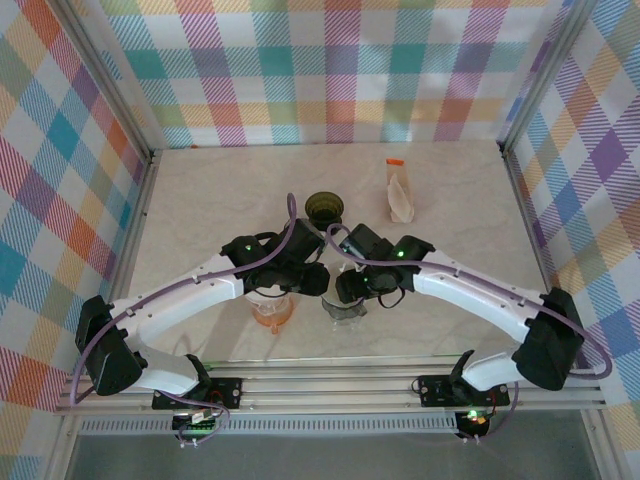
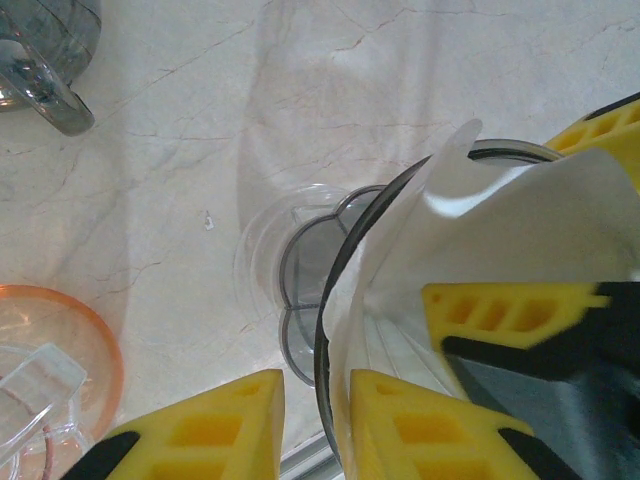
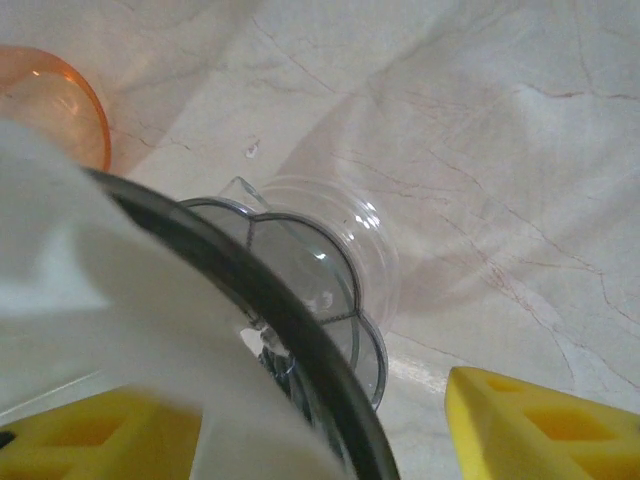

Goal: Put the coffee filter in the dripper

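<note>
The smoky clear dripper (image 1: 345, 310) stands on the table between both grippers. A white paper coffee filter (image 2: 520, 230) sits opened inside its dark rim (image 2: 340, 260). My left gripper (image 2: 315, 385) is narrowly shut across the near rim, one yellow finger outside and the other pressed on the filter inside. My right gripper (image 3: 300, 390) straddles the opposite rim (image 3: 270, 300) with its jaws wide; one of its fingers (image 2: 510, 310) is inside the filter (image 3: 120, 300), the other outside the dripper, clear of it. From above, the left gripper (image 1: 305, 280) and the right gripper (image 1: 350, 285) meet over the dripper.
An orange dripper (image 1: 270, 315) stands just left of the grey one, close to the left arm. A green dripper (image 1: 323, 208) sits behind the grippers. A pack of filters (image 1: 400, 195) stands at the back right. Plaid walls enclose the table.
</note>
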Robot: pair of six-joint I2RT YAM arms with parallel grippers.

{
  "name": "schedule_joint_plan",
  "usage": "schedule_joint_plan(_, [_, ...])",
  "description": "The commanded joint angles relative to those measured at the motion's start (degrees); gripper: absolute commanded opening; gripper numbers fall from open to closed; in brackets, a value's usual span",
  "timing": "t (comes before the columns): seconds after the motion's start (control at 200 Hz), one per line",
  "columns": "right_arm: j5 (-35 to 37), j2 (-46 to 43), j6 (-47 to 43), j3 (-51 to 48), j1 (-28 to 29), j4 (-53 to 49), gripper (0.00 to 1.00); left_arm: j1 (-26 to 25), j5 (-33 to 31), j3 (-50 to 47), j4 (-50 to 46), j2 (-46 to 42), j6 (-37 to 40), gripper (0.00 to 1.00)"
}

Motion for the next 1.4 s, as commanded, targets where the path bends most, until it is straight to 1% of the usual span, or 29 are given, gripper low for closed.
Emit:
schedule_joint_plan(0.0, [0.78, -2.07, 1.22, 1.87, -0.97, -0.37, 0.67, -0.71, 0.59, -0.89, 0.01, 0.45, -0.31, 0.24])
schedule_joint_plan(0.185, [-1.35, 1.19, 1.25, 2.55, -1.52, 0.23, 0.68, -0.71, 0.59, -0.76, 0.16, 0.44, -0.33, 0.24])
schedule_joint_plan(0.42, [-1.19, 4.85, 1.68, 2.88, -1.49, 0.25, 0.67, -0.71, 0.68, -1.2, 0.29, 0.28, -0.27, 0.24])
schedule_joint_plan(0.71, [-0.76, 5.88, 1.79, 1.43, -1.5, 0.08, 0.65, -0.71, 0.86, -1.22, 0.51, 0.39, -0.27, 0.24])
schedule_joint_plan(0.85, [-1.04, 4.18, 1.75, 1.78, -1.5, 1.22, 0.67, -0.71, 1.0, -1.11, 0.5, 0.62, -0.26, 0.24])
schedule_joint_plan(0.97, [-0.45, 0.94, 1.58, 1.82, -1.53, 1.8, 0.68, -0.71, 1.03, -1.15, 0.52, 0.63, -0.31, 0.24])
schedule_joint_plan(1.395, [4.43, -7.27, 3.39, -1.01, -1.61, -4.15, 0.67, -0.75, 1.03, -1.12, 0.53, 0.58, -0.28, 0.23])
